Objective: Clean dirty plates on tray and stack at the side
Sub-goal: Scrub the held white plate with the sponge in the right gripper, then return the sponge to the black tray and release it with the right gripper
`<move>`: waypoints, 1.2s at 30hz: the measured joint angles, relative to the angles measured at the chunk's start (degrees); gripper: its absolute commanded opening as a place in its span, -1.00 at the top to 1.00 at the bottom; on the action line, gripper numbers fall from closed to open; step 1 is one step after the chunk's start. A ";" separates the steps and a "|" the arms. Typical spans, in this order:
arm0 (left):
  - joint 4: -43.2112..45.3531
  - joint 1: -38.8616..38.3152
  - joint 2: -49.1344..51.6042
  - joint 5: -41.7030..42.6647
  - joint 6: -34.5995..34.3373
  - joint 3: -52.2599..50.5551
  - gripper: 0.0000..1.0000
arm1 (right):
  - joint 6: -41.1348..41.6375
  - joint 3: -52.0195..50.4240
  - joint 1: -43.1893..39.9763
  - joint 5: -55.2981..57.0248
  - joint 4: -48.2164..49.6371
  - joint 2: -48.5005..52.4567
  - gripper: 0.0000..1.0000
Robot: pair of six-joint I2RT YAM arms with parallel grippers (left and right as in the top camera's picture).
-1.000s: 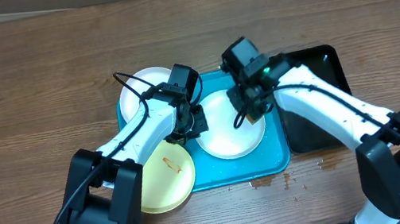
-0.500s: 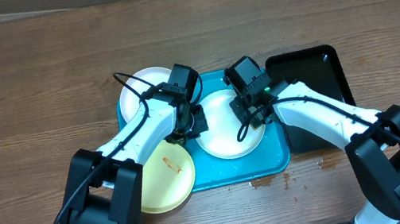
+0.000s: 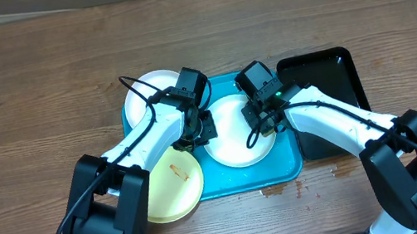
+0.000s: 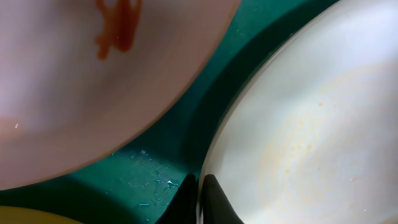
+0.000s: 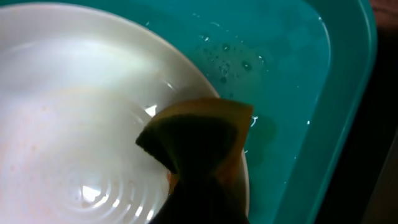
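I find the right claw (image 3: pixel 263 122), gripping the sponge (image 5: pixel 199 134), lowered onto the right rim of the white plate (image 3: pixel 233 140) at the tray's (image 3: pixel 284 169) centre, which the left claw (image 4: pixel 199 200) pinches; scrubbing appears under way.

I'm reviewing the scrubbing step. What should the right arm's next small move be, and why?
Probably drag the sponge inward across the middle white plate. The right gripper holds the sponge at that plate's rim, the left gripper pinches the opposite rim, which should steady it, and a faint orange film shows on the plate's floor.
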 measured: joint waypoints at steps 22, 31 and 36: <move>-0.24 0.02 0.02 -0.04 0.02 0.00 0.92 | -0.98 -7.15 -0.74 -7.96 9.44 -1.05 0.93; -0.44 0.02 0.02 -0.61 0.04 0.00 0.92 | -6.67 -3.98 -0.83 -20.04 1.42 -1.01 0.93; -0.46 0.02 0.02 -0.63 0.04 0.00 0.92 | -7.41 2.71 -2.03 -26.47 -1.53 -0.04 0.93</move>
